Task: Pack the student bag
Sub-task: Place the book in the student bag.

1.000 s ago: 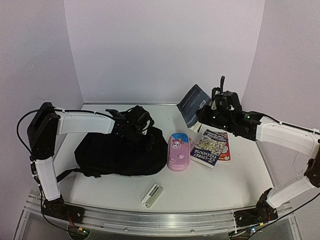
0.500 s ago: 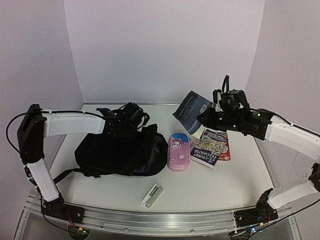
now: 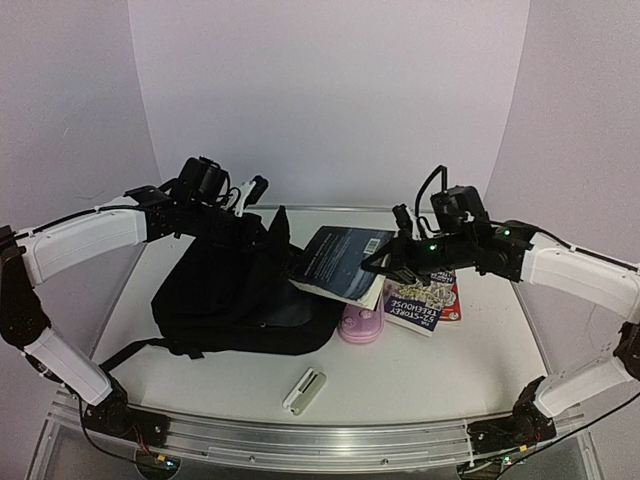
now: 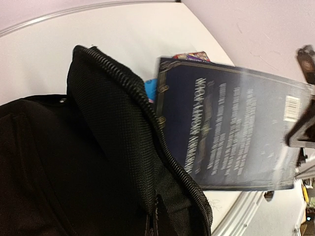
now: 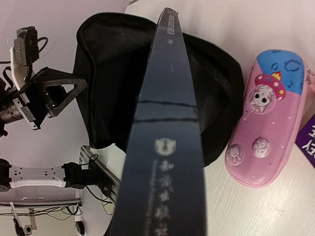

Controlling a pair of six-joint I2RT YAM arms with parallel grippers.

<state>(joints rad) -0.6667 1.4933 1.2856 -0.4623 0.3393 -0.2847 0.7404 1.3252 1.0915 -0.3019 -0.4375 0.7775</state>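
The student bag (image 3: 235,300) is a large black backpack lying left of centre on the white table. My left gripper (image 3: 262,222) is shut on its zippered upper rim (image 4: 123,93) and holds that rim lifted, so the mouth (image 5: 108,73) gapes. The fabric hides the left fingers in the left wrist view. My right gripper (image 3: 385,265) is shut on a dark blue book (image 3: 338,262). It holds the book tilted up on edge, with the far end over the bag's open mouth. The spine (image 5: 167,147) fills the right wrist view and hides the right fingers.
A pink pencil case (image 3: 360,322) lies just right of the bag, partly under the held book. A colourful paperback (image 3: 425,295) lies flat beyond it. A small white and grey object (image 3: 304,390) sits near the front rail (image 3: 320,440).
The left gripper shut on the bag's rim and pulled it up and back, opening the mouth. The right gripper carried the blue book left, from the back right to over the bag.
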